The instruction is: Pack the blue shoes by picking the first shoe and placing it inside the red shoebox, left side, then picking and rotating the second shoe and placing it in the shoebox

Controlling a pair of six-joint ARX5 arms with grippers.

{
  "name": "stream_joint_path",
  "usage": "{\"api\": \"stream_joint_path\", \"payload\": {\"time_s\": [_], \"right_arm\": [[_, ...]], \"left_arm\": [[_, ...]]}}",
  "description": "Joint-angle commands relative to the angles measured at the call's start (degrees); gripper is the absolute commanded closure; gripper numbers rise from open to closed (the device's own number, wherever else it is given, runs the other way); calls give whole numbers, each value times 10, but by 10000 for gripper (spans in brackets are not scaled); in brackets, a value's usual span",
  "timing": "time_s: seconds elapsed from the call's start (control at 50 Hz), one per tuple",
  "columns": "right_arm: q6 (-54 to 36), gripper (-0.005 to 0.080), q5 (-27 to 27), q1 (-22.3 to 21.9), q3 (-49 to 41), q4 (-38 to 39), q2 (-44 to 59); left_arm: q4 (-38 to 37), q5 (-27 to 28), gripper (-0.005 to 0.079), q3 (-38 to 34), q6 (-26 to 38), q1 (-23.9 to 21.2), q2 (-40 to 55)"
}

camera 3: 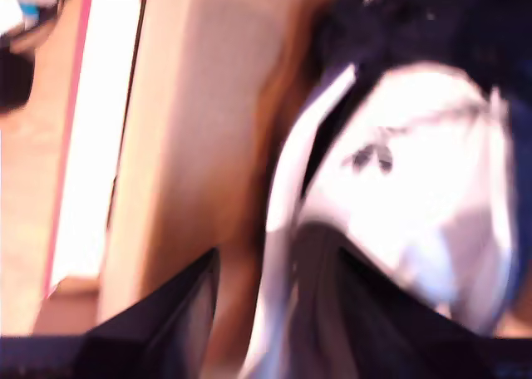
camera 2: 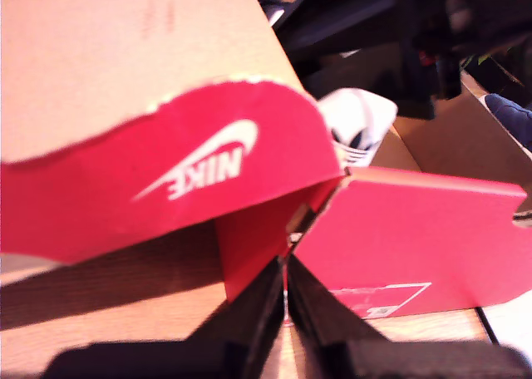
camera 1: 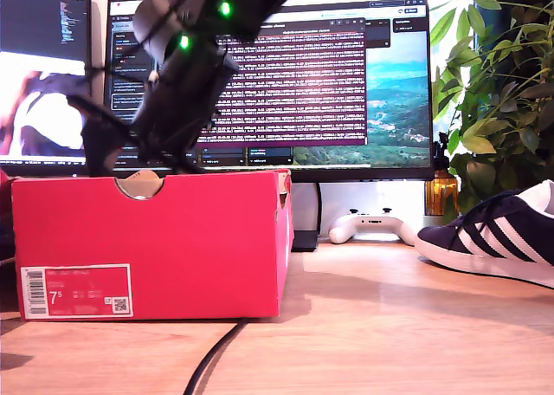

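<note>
The red shoebox (camera 1: 173,239) stands open at the exterior view's left, its thumb notch and "7.5" label (camera 1: 76,291) facing the camera. A black arm (camera 1: 186,74) reaches down into it from above, its jaws hidden behind the rim. In the blurred second wrist view, my second gripper (camera 3: 274,271) is shut on the white-tabbed heel of a blue shoe (camera 3: 416,196) beside the box's inner cardboard wall. Another blue shoe (camera 1: 498,235) lies on the table at the exterior view's right. My first gripper (camera 2: 287,308) is shut outside a box corner, facing the lid flap (camera 2: 191,171) and the shoe's heel (camera 2: 357,121).
Two monitors stand behind the box. A white game controller (camera 1: 374,226) and an amber bottle (camera 1: 441,191) sit under the larger screen. A leafy plant (camera 1: 502,92) fills the exterior view's right. A black cable (camera 1: 212,356) runs across the wooden table in front of the box.
</note>
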Motion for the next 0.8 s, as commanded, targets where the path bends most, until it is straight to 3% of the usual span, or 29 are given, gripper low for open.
{"api": "stream_joint_path", "payload": {"time_s": [0.0,0.2,0.44,0.56,0.66,0.78], "right_arm": [[-7,343,-6,5,35,-22,8],[-31,343,-23,-16,126,-170,8],[-80,343,-106,-51,217,-327,7],[-80,343,-94,-70,244,-393,1],[-81,342,-52,-85,255,-441,-8],[-76,342,-17,-103,257,-449,-26]], "left_arm": [[3,0,764,-17,3,-1,3],[5,0,763,-17,3,-1,3],[-5,0,764,-17,3,-1,3],[-18,0,764,-17,3,-1,3],[-30,0,764,-17,3,-1,3],[-47,0,764,-17,3,-1,3]]}}
